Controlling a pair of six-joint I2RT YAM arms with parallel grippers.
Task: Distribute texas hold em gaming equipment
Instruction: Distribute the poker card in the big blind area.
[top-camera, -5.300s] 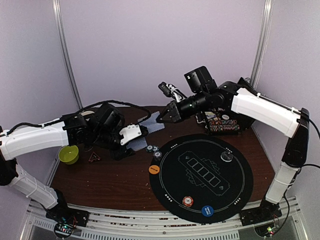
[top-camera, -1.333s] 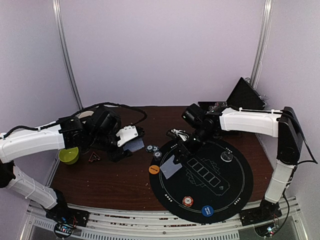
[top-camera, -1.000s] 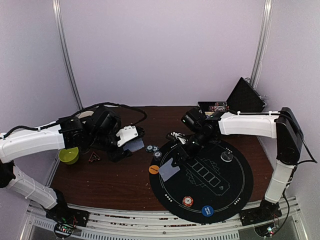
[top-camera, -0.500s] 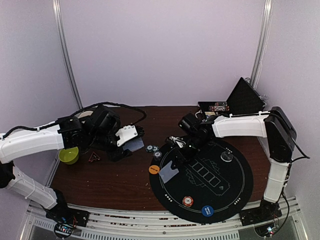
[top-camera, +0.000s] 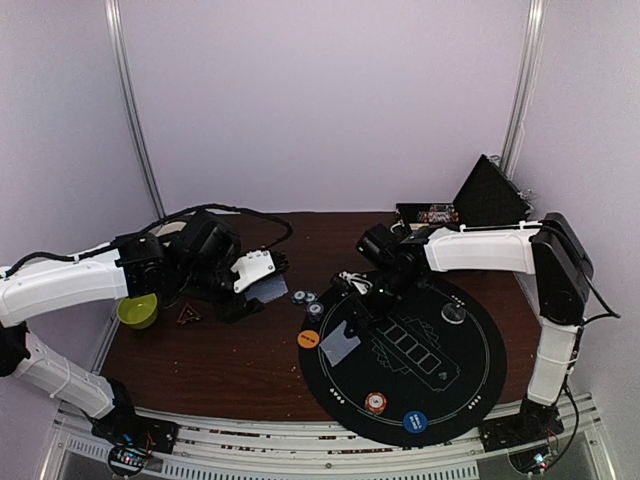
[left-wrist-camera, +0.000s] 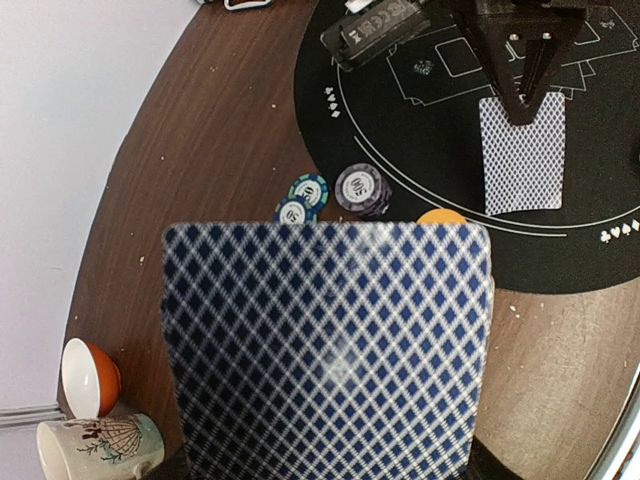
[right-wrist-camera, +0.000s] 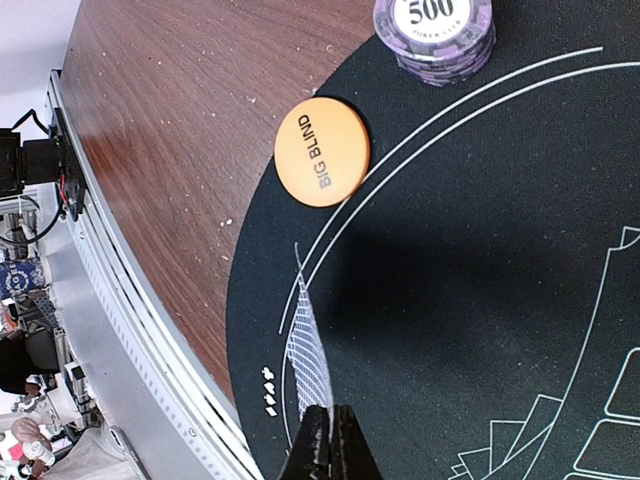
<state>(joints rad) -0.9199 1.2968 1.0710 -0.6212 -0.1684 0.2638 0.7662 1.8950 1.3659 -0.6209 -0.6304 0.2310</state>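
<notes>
Brown table (top-camera: 220, 365) across the lower half of the overhead view, with the round black mat (top-camera: 450, 375) on its right side. Coming in from the left edge, left arm (top-camera: 70, 285), left gripper (top-camera: 266, 285) clamped on the deck (left-wrist-camera: 330, 350), held upright, blue-diamond back filling the lower middle of the left wrist view. Stretching in from the right, right arm (top-camera: 480, 248), right gripper (right-wrist-camera: 328, 455) pinched tight on the edge of a single card (left-wrist-camera: 522, 150), over the mat's left part near the centre of the overhead view; cannot tell whether touching the felt. Just left of it, at the mat's rim, orange disc (right-wrist-camera: 322, 152) marked BIG BLIND. Down at the mat's lower edge, blue disc (top-camera: 416, 421) and, just left of it, striped chip (top-camera: 375, 403); dark disc (top-camera: 454, 313) right of centre. Purple chips (right-wrist-camera: 434, 35) stacked at the top of the right wrist view, on the mat's rim, and two teal chips (left-wrist-camera: 303, 197) just beside them on bare wood.
</notes>
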